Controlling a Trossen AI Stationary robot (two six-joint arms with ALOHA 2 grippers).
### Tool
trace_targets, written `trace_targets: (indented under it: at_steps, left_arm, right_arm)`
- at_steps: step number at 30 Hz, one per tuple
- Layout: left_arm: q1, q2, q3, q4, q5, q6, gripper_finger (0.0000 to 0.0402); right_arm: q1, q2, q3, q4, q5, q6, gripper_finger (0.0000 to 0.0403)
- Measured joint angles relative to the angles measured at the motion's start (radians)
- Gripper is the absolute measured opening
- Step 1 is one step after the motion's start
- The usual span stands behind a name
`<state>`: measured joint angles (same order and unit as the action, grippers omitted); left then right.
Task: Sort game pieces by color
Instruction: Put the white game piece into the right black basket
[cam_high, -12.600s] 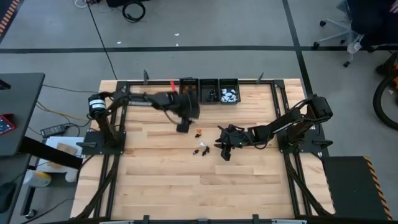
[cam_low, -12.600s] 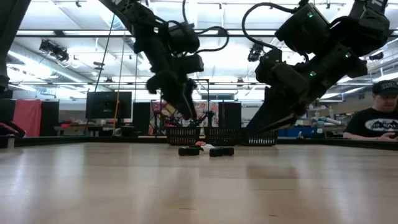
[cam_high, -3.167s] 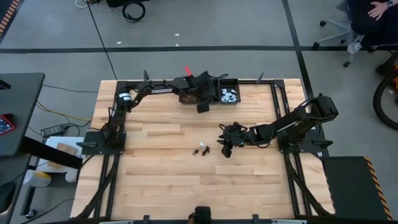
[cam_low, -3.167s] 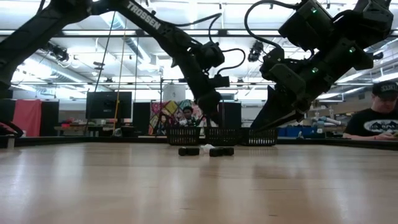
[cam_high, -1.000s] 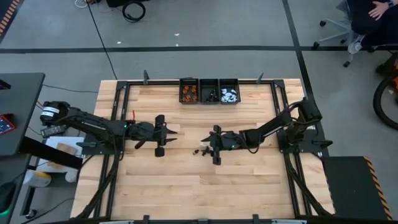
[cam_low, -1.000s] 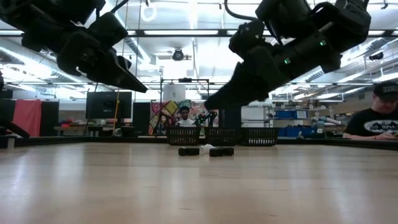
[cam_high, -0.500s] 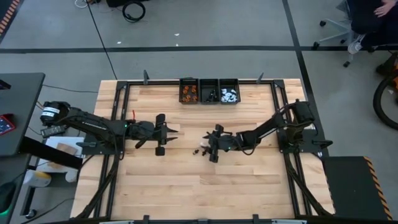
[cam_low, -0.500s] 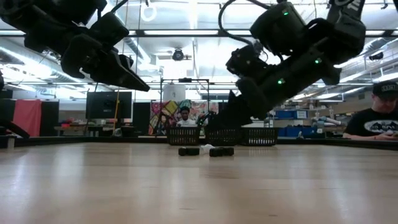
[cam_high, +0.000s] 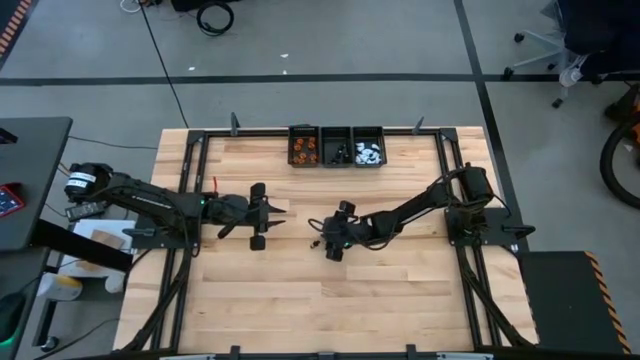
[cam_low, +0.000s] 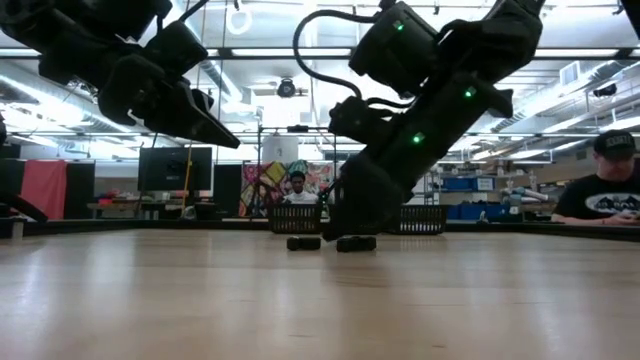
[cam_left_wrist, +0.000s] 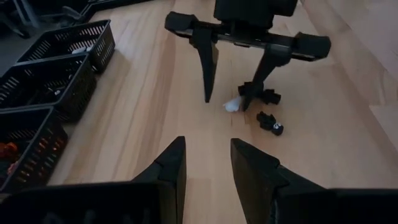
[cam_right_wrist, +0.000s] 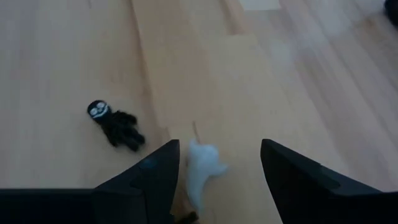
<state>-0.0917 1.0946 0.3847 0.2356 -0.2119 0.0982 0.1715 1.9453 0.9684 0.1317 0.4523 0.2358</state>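
Straddling the white game piece (cam_right_wrist: 202, 168) near desk centre, the right gripper (cam_high: 333, 238) is holding its jaws apart. Light, rigid, slippery; pinch its body. A black piece (cam_right_wrist: 117, 126) is lying at its 9 o'clock.

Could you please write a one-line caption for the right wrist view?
Open right gripper straddles a white game piece on the wooden table; a black piece lies beside.

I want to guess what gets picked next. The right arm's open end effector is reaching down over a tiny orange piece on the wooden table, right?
Not orange. The right wrist view shows the open right end effector over a tiny white plastic piece on the wooden table.
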Motion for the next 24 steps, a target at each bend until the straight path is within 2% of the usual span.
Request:
trace_targets:
  at_steps: [7,24]
  left_arm:
    - [-0.002,0.000,0.000,-0.028,-0.001,-0.011,0.0103]
    - [-0.002,0.000,0.000,-0.032,-0.001,-0.017,0.0103]
  right_arm:
    - [-0.006,0.000,0.000,-0.028,-0.033,0.042,0.0215]
    - [-0.013,0.000,0.000,-0.032,-0.064,0.015,0.0094]
